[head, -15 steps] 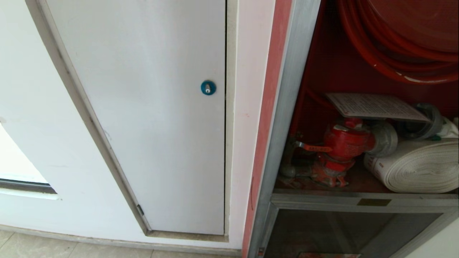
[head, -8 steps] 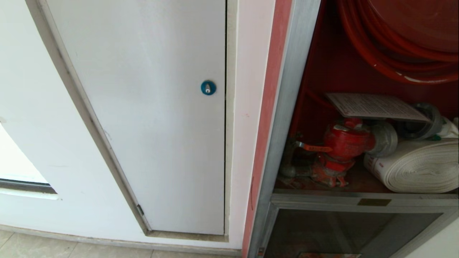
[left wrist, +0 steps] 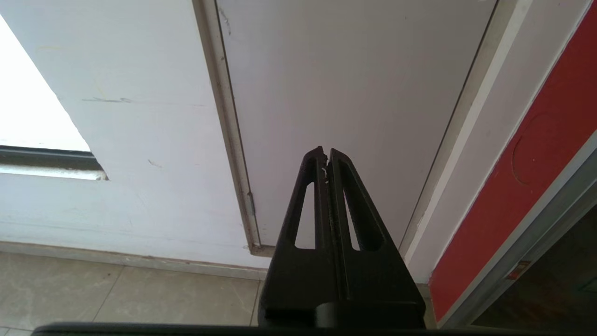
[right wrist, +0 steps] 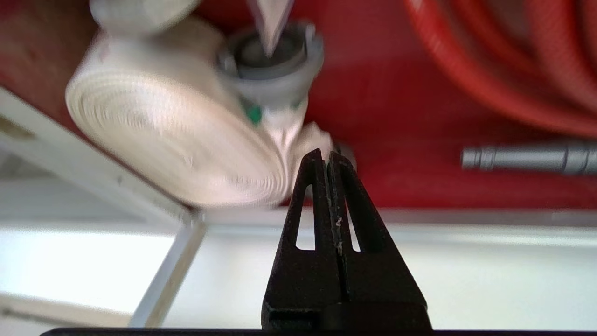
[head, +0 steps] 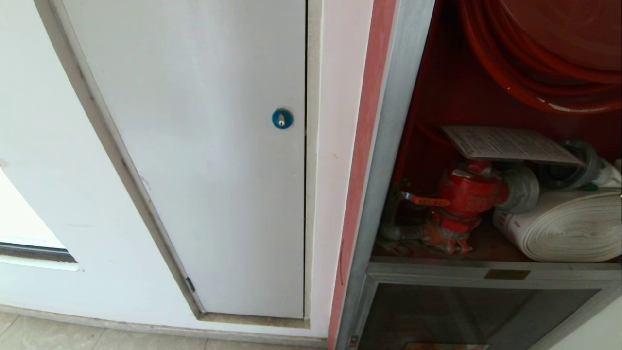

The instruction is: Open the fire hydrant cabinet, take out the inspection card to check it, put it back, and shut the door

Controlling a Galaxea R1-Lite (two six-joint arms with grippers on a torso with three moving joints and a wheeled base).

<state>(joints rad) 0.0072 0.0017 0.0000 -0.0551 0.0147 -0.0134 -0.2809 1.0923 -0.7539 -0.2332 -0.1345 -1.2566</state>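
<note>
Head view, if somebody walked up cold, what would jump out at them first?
The open fire hydrant cabinet on the right, all red inside, with the red hose reel coiled at the top. Below it the inspection card lies flat above the red valve, beside the white rolled hose. On the left, the plain white panel stands out only for its blue round lock.

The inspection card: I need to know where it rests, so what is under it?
The inspection card lies flat above the red valve and a grey hose coupling. The valve's top is hidden beneath the card, so exact contact cannot be told.
</note>
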